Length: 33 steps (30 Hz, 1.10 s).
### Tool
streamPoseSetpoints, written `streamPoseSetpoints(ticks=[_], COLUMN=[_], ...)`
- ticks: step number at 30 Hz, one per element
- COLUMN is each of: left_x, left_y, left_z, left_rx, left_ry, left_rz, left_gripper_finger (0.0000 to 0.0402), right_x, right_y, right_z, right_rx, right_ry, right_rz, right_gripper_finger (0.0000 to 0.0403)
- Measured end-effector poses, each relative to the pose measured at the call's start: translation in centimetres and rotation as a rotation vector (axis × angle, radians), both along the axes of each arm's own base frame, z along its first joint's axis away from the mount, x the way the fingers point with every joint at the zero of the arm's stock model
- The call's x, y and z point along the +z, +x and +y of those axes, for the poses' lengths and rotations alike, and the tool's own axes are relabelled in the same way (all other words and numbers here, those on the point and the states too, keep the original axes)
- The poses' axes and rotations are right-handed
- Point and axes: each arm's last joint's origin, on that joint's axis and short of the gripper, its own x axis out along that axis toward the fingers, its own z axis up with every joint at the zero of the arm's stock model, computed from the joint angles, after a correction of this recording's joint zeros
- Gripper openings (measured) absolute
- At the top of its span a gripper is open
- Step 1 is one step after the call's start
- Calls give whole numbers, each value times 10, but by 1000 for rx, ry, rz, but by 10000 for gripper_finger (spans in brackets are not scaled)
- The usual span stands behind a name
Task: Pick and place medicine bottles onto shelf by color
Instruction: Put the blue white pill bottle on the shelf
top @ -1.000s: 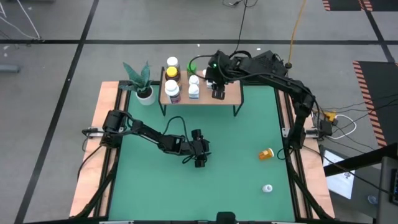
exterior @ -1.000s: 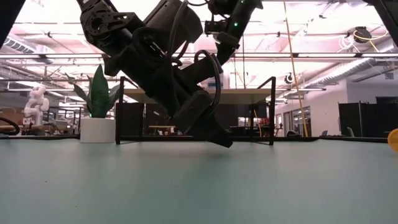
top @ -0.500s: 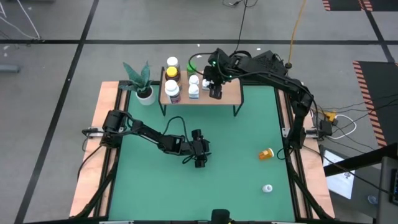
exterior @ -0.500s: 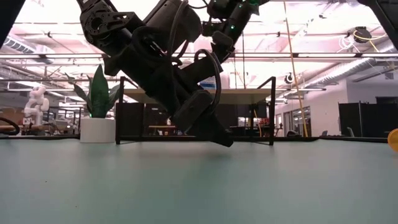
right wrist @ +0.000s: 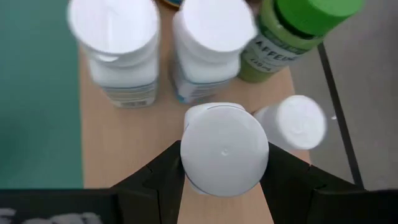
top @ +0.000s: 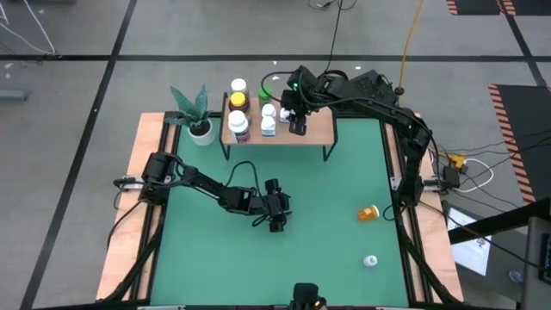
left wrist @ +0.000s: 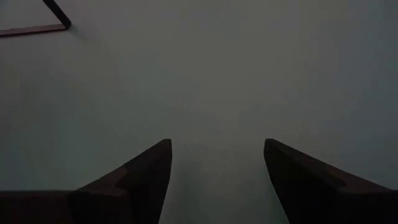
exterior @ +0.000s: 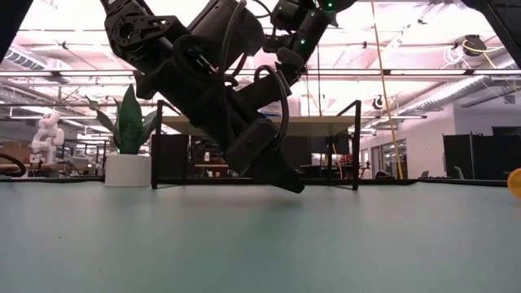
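Note:
My right gripper (top: 297,127) hovers over the light-wood shelf (top: 314,131) at the table's far edge, shut on a white-capped medicine bottle (right wrist: 224,149). On the shelf stand four white-capped bottles (right wrist: 115,43) (right wrist: 211,46), a green one (right wrist: 292,28), a small white one (right wrist: 295,123) and an amber one with a yellow cap (top: 238,90). An orange bottle (top: 368,212) lies on the green table at the right, and a small white one (top: 370,260) stands nearer the front. My left gripper (top: 277,222) rests open low over mid-table, holding nothing. My right gripper pinches the white bottle at its cap's two opposite sides (right wrist: 186,158) between the two fingers (right wrist: 155,180). The fingers slant down from the table's right and far side. The bottle sits upright, cap toward the camera. Whether its base touches the board, I cannot tell.
A white pot with a green plant (top: 198,120) stands left of the shelf. The shelf's right half (top: 320,127) is bare wood. Wooden borders (top: 138,185) run along the table's left and right sides. Cables lie beyond the right edge.
My right gripper has shifted a little toward the table's left over the shelf, nearer the standing white bottles, carrying the white-capped bottle with it. Its fingers stayed shut on the bottle.

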Motion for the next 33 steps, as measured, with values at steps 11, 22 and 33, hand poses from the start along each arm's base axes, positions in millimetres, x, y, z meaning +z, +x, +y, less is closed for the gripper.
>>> streamPoseSetpoints(ticks=[11, 22, 33], left_x=[0, 0, 0], left_y=[0, 0, 0], left_z=[0, 0, 0], left_rx=[0, -1, -1], left_ry=[0, 1, 1], left_rz=[1, 3, 5], left_gripper_finger=[257, 258, 257], right_x=[1, 1, 2], right_y=[-5, -4, -3], right_z=[-9, -11, -11], right_rx=[54, 25, 33], right_ry=[76, 2, -17], right_rz=[-53, -30, -43], right_gripper_finger=[180, 209, 210])
